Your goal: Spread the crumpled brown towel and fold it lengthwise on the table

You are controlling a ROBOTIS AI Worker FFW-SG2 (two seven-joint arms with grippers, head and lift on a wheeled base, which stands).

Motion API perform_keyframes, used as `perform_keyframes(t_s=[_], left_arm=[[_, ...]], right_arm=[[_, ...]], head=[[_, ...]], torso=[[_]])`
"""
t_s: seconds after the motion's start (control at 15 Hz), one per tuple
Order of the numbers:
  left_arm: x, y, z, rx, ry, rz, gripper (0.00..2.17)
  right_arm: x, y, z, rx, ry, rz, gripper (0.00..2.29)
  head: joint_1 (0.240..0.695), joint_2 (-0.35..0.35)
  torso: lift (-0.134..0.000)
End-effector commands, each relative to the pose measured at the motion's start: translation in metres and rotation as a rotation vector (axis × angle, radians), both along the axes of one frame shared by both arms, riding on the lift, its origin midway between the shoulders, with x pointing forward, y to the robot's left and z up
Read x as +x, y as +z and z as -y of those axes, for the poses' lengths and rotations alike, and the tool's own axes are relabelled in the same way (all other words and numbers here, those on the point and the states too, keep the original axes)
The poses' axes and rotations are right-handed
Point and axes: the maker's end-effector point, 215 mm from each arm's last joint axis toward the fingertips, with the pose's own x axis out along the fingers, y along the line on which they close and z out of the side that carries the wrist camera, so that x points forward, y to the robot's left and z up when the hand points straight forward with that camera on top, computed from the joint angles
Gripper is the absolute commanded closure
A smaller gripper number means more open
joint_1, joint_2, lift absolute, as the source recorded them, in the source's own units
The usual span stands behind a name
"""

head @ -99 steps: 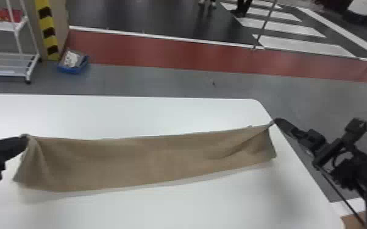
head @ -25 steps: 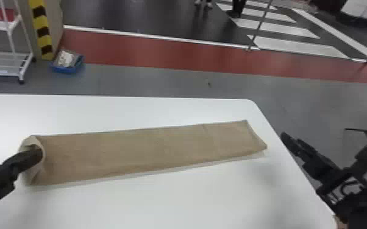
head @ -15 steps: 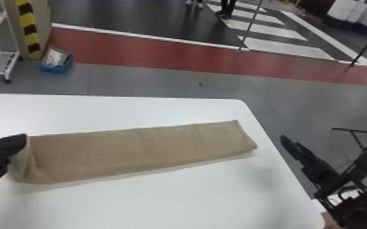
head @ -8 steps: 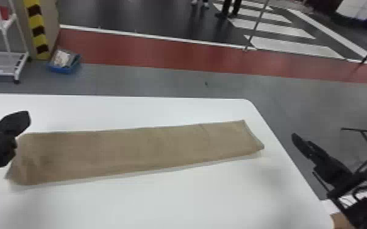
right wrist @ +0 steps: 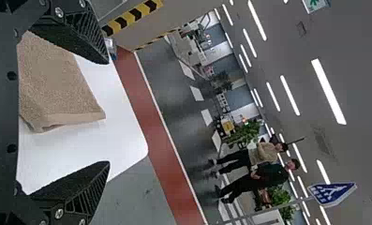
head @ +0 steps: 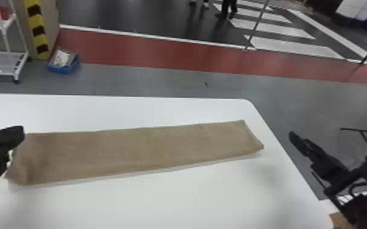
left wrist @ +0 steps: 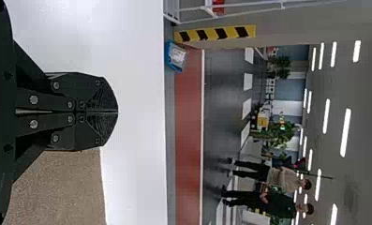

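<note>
The brown towel lies as a long, mostly flat folded strip across the white table, its left end slightly rumpled. My left gripper is at the towel's far left corner in the head view. In the left wrist view the left gripper has its fingers pressed together with no cloth between them, beside the towel. Past the table's right edge is my right gripper. The right wrist view shows the right gripper with fingers wide apart and the towel's end farther off, untouched.
The table's right edge runs between the towel and my right arm. Behind the table, on the floor, are a blue bin and a white shelf rack. A dark metal frame stands beyond the right arm.
Both grippers held the towel's ends at first; the right let go and moved away right. The left end was curled over the left gripper, then came free and now lies flatter.
</note>
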Motion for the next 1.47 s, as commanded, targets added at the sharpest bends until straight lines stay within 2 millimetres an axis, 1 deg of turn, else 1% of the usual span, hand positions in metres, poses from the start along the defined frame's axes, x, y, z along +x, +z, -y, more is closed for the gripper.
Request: perform_keyframes(t_s=[0.0, 0.07, 0.13, 0.27, 0.33, 0.4, 0.47, 0.6, 0.73, 0.87, 0.93, 1.0, 1.07, 1.2, 1.27, 1.4], left_arm=[[-0.001, 0.009, -0.006, -0.004, 0.015, 0.006, 1.35], [0.001, 0.012, -0.011, 0.014, 0.031, 0.019, 1.04], [0.002, 0.013, -0.021, 0.046, 0.044, 0.022, 1.03], [0.000, 0.006, -0.038, 0.098, 0.047, 0.010, 1.06], [0.000, 0.001, -0.042, 0.108, 0.037, -0.001, 1.06], [-0.003, -0.005, -0.044, 0.123, 0.023, -0.015, 1.34], [-0.005, -0.012, -0.045, 0.140, 0.011, -0.028, 1.41], [-0.013, -0.025, -0.032, 0.129, -0.054, -0.058, 1.41], [-0.018, -0.027, -0.015, 0.087, -0.122, -0.067, 1.41], [-0.020, -0.026, -0.004, 0.064, -0.164, -0.067, 1.41], [-0.023, -0.029, 0.002, 0.052, -0.182, -0.079, 1.41], [-0.023, -0.028, 0.004, 0.047, -0.187, -0.079, 1.41], [-0.026, -0.033, 0.004, 0.053, -0.187, -0.100, 1.41], [-0.029, -0.037, 0.000, 0.090, -0.184, -0.114, 1.41], [-0.034, -0.042, -0.005, 0.096, -0.181, -0.140, 1.41], [-0.046, -0.045, -0.001, 0.088, -0.200, -0.177, 1.41]], right_arm=[[0.001, -0.004, -0.002, -0.001, 0.002, -0.004, 0.13], [0.000, -0.005, -0.001, 0.000, 0.000, -0.004, 0.13], [-0.001, -0.005, 0.001, 0.002, -0.004, -0.004, 0.13], [-0.003, -0.003, 0.003, 0.005, -0.008, 0.000, 0.13], [-0.004, -0.004, 0.004, 0.006, -0.009, 0.000, 0.13], [-0.004, -0.004, 0.004, 0.008, -0.009, 0.000, 0.13], [-0.003, -0.005, 0.001, 0.010, -0.005, -0.002, 0.13], [-0.002, -0.007, -0.002, 0.013, -0.001, -0.002, 0.13], [-0.002, -0.007, -0.004, 0.013, 0.001, -0.001, 0.13], [-0.004, -0.006, -0.003, 0.016, -0.001, -0.001, 0.13], [-0.007, -0.008, -0.001, 0.016, -0.005, -0.004, 0.13], [-0.009, -0.008, 0.002, 0.016, -0.011, -0.004, 0.13], [-0.011, -0.006, 0.005, 0.018, -0.015, 0.000, 0.13], [-0.013, -0.005, 0.006, 0.025, -0.012, 0.005, 0.13], [-0.014, -0.004, 0.008, 0.022, -0.015, 0.005, 0.13], [-0.015, -0.006, 0.008, 0.023, -0.015, 0.003, 0.13]], head=[[0.695, -0.307], [0.695, -0.304], [0.695, -0.297], [0.695, -0.289], [0.695, -0.285], [0.695, -0.280], [0.695, -0.275], [0.695, -0.269], [0.695, -0.274], [0.695, -0.291], [0.695, -0.297], [0.695, -0.303], [0.695, -0.309], [0.695, -0.320], [0.695, -0.322], [0.695, -0.324]], torso=[[-0.125], [-0.125], [-0.125], [-0.125], [-0.125], [-0.125], [-0.125], [-0.125], [-0.125], [-0.125], [-0.125], [-0.125], [-0.125], [-0.125], [-0.125], [-0.125]])
